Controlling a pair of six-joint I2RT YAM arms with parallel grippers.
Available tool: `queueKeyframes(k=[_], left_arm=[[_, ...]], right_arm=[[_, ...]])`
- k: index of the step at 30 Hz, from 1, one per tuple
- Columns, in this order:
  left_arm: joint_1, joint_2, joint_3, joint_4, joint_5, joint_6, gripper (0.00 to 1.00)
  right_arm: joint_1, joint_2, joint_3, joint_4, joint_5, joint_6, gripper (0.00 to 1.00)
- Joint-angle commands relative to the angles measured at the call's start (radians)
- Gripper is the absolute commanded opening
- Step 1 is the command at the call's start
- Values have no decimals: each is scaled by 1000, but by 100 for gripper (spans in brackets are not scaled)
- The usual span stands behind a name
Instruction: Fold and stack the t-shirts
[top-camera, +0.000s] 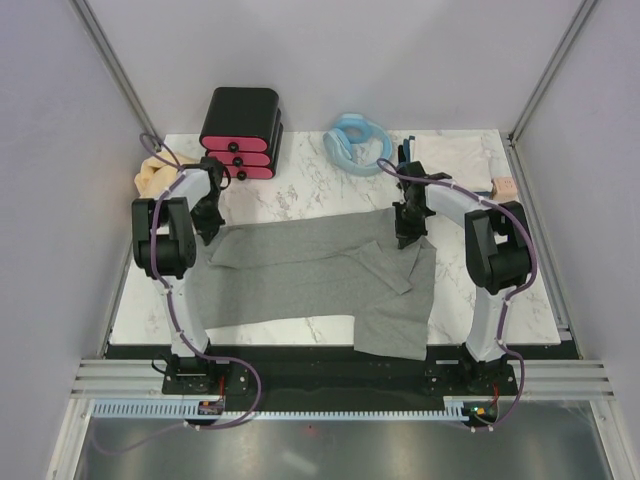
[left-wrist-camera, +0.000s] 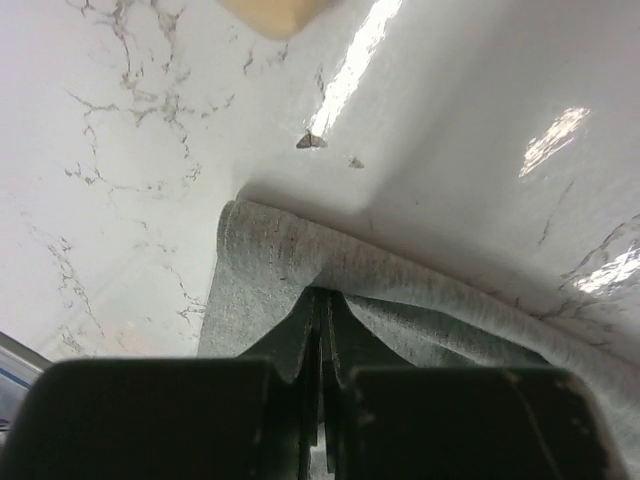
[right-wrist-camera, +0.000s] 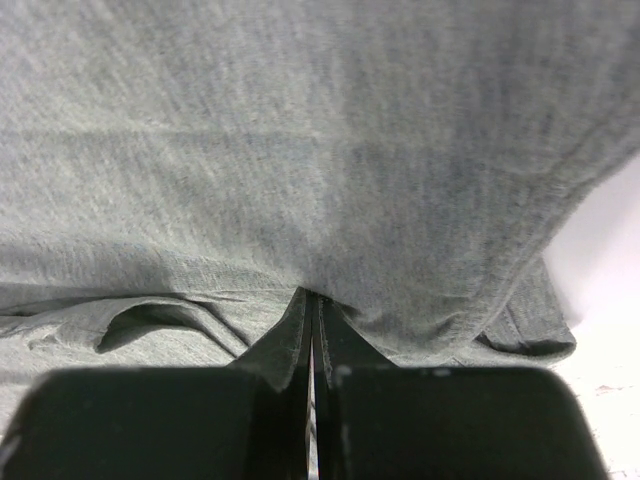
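The heather-grey t-shirt (top-camera: 300, 270) lies spread across the middle of the marble table (top-camera: 300, 195), running left to right, with its right part reaching past the near edge. The left gripper (left-wrist-camera: 322, 300) is clamped on the shirt's far left corner, jaws pressed together with a fold of grey cloth pinched between them and lifted a little off the tabletop. The right gripper (right-wrist-camera: 308, 298) is closed just as tightly on the shirt's far right edge, fabric bunched at its fingertips. A tan-yellow t-shirt (top-camera: 150, 175) sits crumpled at the far left edge beside the left arm, and a whitish t-shirt (top-camera: 455, 155) lies in the far right corner. A black box with pink drawers (top-camera: 243, 133) and a pair of light-blue headphones stand along the far side, apart from the grey shirt.
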Motion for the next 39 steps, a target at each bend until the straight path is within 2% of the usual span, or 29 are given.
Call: queueKeyframes(k=[1,11,22,25,30,31,34,36,39], left_arm=[[14,80,109,-5,-48,47,2],[13,187,340,-50,-33,76,2],[16,163,296,-45,-38,81,2],[18,150,307,-44,-36,73,2],[18,2,253,-39,-27,50,4],[18,-29,233,-22,-18,50,13],[18,-133,141,11,1,49,17],[19,-199,71,18,-13,30,18],[24,-270,-13,22,-25,10,23]], right_arm=[[-59,49,-27,-14,108,-12,0],[-65,47,-27,-8,58,-30,0],[-68,59,-26,-20,130,-36,0],[-70,37,-18,-14,101,-36,6],[-70,-45,6,18,92,-28,13],[-70,-72,6,24,87,-28,14],[-70,-117,0,58,56,-22,17],[-64,-131,6,85,-47,-30,23],[-10,-149,72,89,-141,-56,23]])
